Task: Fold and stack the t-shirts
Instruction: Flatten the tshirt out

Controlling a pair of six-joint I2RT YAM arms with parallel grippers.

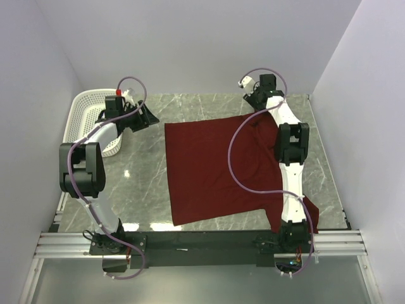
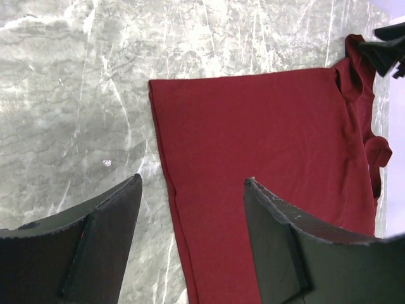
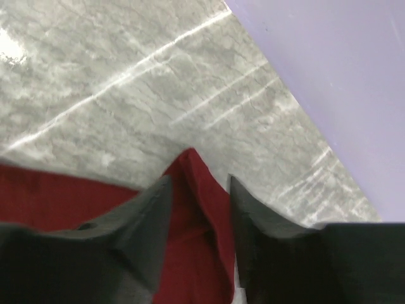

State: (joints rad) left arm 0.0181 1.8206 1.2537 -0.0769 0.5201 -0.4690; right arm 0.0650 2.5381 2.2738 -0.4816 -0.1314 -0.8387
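The maroon t-shirt (image 1: 215,171) lies spread flat on the marble table, with its near right part hanging over the front edge. My left gripper (image 1: 152,118) is open and empty, hovering just above the shirt's far left edge; in the left wrist view (image 2: 192,179) its jaws straddle that hem of the shirt (image 2: 266,126). My right gripper (image 1: 252,101) is at the shirt's far right corner and is closing on a raised peak of the cloth (image 3: 196,190) between its fingers (image 3: 199,178). It also shows in the left wrist view (image 2: 386,50), where the cloth bunches under it.
A white perforated basket (image 1: 85,104) stands at the far left behind the left arm. Bare marble (image 1: 139,183) lies left of the shirt. Walls close in the table on the left, the back and the right. The right arm reaches over the shirt's right side.
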